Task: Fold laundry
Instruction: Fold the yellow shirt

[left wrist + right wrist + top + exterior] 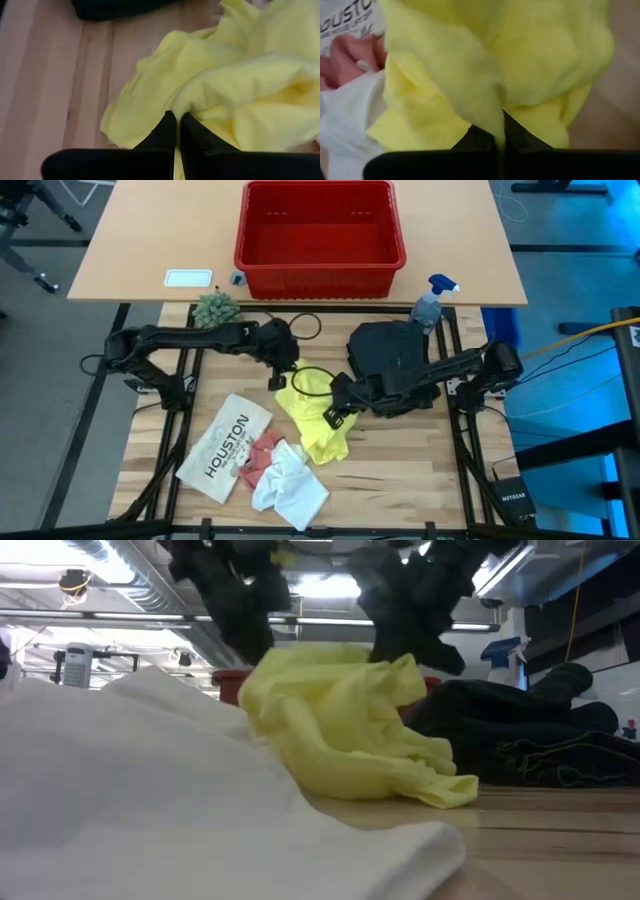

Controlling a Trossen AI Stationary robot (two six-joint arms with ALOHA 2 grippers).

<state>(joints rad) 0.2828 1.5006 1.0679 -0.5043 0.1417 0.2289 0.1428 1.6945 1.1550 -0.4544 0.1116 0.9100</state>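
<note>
I see the left gripper [284,377] pinched on the upper-left edge of the yellow T-shirt [315,420], the landmark mid-table. Left of it lie the pink cloth [262,452] and white cloth [288,486] (crowding that side). My right gripper [333,416] clamps the shirt's right edge; black trousers [392,360] sit right, bare wood below.

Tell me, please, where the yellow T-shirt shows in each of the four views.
High view: yellow T-shirt at table centre, between both grippers.
Low view: crumpled at centre, under the arms.
Left wrist view: fills the right half, pinched by the left gripper.
Right wrist view: fills the middle, pinched by the right gripper.
Shared landmark: the yellow T-shirt.
</note>
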